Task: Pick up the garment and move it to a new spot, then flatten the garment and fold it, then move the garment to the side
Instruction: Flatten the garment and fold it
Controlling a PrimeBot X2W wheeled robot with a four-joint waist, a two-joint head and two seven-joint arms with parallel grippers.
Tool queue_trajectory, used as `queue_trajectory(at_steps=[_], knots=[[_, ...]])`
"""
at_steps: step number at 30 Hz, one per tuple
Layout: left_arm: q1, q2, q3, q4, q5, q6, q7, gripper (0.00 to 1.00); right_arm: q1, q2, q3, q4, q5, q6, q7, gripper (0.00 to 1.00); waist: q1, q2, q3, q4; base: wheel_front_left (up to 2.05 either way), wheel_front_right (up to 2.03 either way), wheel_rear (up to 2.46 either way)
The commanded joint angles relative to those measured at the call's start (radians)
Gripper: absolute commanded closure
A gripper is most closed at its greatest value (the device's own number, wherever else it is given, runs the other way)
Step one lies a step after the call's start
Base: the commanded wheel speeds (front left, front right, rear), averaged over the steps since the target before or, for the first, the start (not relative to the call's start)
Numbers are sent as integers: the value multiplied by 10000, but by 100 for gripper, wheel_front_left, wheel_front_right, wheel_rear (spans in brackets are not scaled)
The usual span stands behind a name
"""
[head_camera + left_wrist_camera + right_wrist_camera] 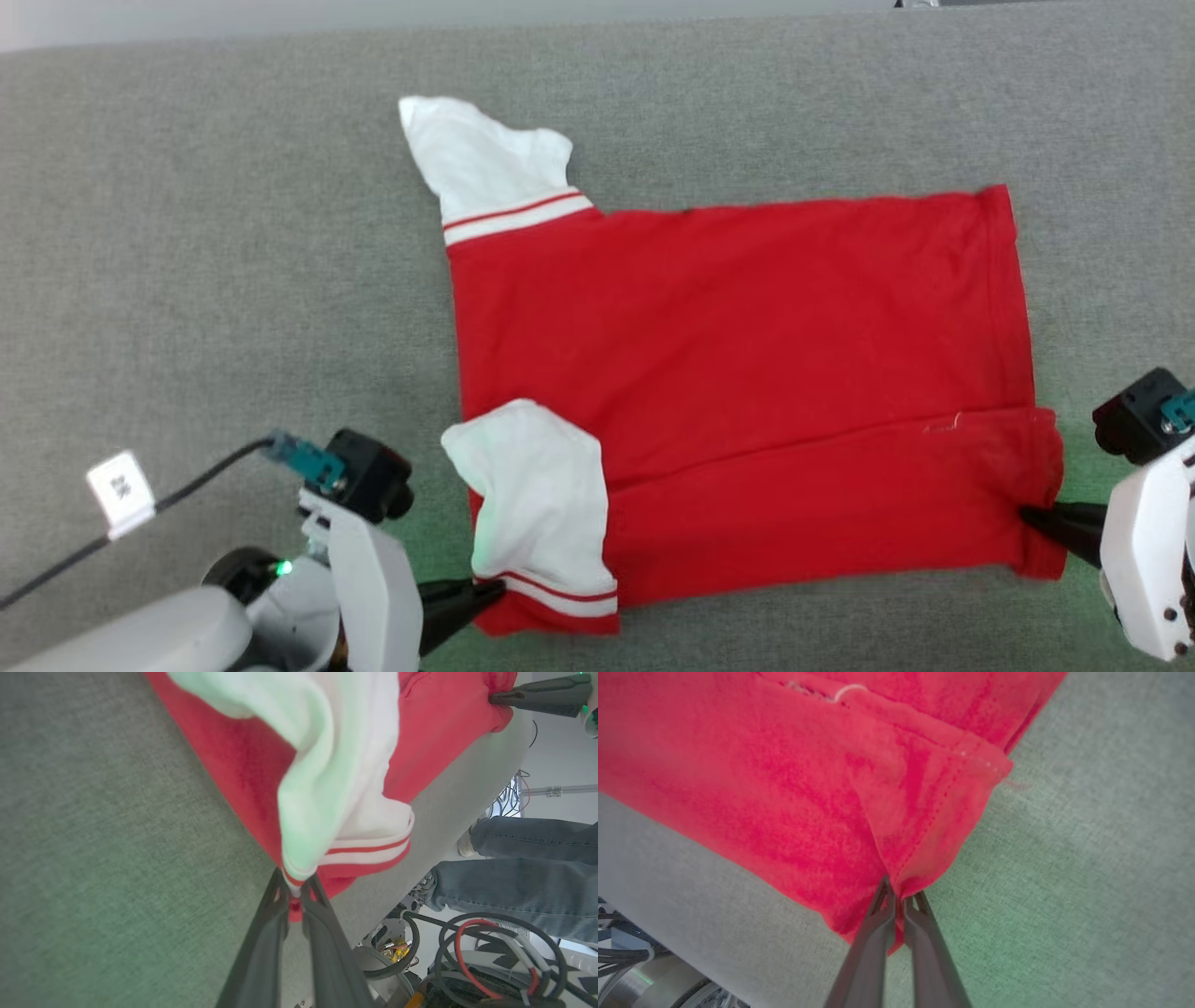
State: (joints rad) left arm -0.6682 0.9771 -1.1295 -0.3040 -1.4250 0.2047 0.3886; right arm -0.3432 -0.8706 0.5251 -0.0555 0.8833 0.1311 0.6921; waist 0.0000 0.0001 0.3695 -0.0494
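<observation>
Where the garment (728,355) lies nearest the robot, both grippers have hold of its edge; the left gripper (495,590) is pinched tight on the corner below the striped cuff of the near sleeve (537,485), cloth caught between its two fingers; the right gripper (1027,515) is clamped just as tightly on the red hem corner at the other end, with fabric bunched at its fingertips; off the near edge of the grey fabric surface (233,233), the left wrist view shows a person's legs (514,877) in jeans and looped cables (490,961); farther in, a near band of the shirt lies folded over the red body, which rests flat on the surface; beyond that, the far sleeve (485,159), white with stripe trim, sticks out at the far left corner.
</observation>
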Motion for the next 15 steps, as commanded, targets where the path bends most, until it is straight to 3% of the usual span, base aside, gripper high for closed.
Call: queue_trajectory(at_steps=[1, 7, 8, 9, 11, 12, 15], knots=[[212, 133, -1, -158, 74, 149, -148, 100, 279, -57, -71, -73, 139, -4, 58, 100, 0, -1, -17, -43, 0, 0, 0], [572, 323, 60, -636, 62, 497, -572, 100, 713, 12, -554, -419, -38, -4, -5, 100, 0, -1, -100, -63, 0, 0, 0], [585, 332, 72, -651, 111, 527, -641, 100, 736, 57, -643, -438, -85, -4, -58, 92, 0, -1, -116, -46, 0, 0, 0], [592, 327, 87, -666, 150, 570, -718, 100, 717, 129, -769, -419, -169, -4, -168, 59, 0, -1, -137, -29, 0, 0, 0], [626, 300, 187, -673, 184, 630, -930, 44, 842, 231, -984, -373, -276, -4, -246, 0, 0, -1, -203, 20, 0, 0, 0], [649, 316, 240, -710, 232, 677, -1074, 3, 888, 327, -1146, -422, -286, -4, -338, 0, 0, -1, -243, 48, 0, 0, 0], [890, 391, 609, -775, 137, 892, -1924, 0, 1020, 539, -1818, -535, -386, -4, -766, 0, 0, -1, -347, 151, 0, 0, 0]])
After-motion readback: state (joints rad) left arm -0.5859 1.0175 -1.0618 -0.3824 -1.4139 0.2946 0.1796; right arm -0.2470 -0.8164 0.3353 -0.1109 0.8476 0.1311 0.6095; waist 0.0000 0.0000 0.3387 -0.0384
